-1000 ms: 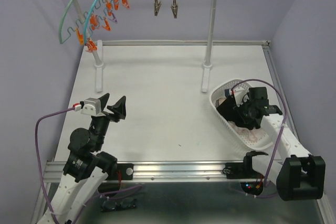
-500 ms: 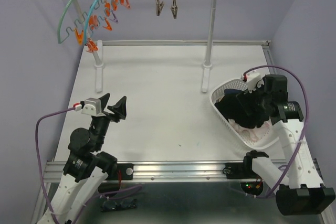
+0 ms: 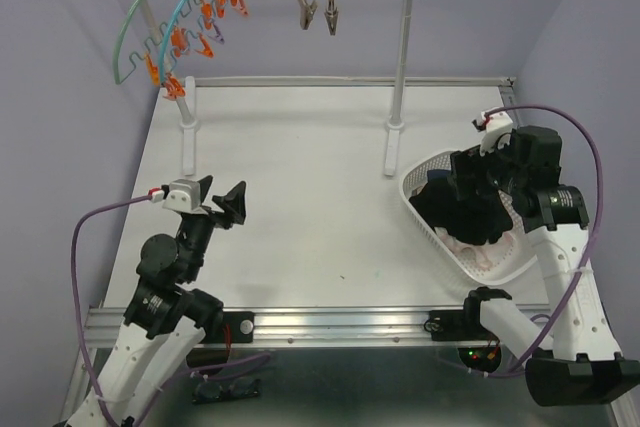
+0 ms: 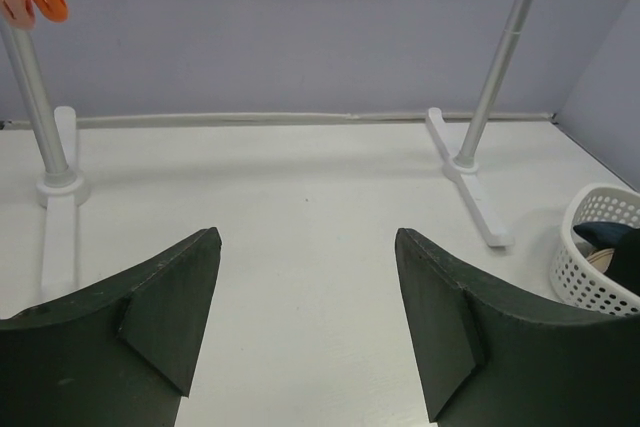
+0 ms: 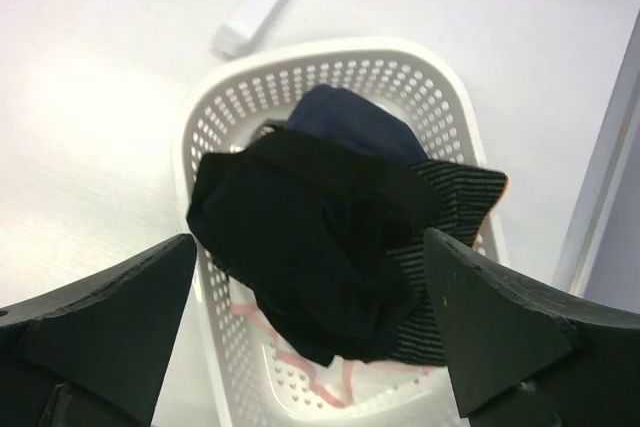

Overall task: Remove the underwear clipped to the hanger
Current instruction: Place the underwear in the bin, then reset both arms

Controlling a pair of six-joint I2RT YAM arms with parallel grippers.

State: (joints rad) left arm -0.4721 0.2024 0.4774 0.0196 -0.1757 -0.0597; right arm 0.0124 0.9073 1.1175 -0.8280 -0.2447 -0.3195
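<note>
At right on the table (image 3: pixel 300 167), underwear (image 3: pixel 462 212) lies heaped, black and navy, inside a white basket (image 3: pixel 413 209). Right pincer (image 5: pixel 308 242) hangs above the heap, jaws spread wide, empty. Left pincer (image 4: pixel 307 237) stands well apart at front-left, likewise agape and empty.

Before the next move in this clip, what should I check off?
1. Right tool open, nothing between its fingers: ok.
2. Underwear lying in the basket: ok, though black cloth reaches over one rim.
3. Orange clips on the hanger free of cloth: ok.
4. Two wooden clips free of cloth: ok.
5. Left tool open and empty: ok.
6. Hanger parts above the picture's edge: cannot tell.
</note>
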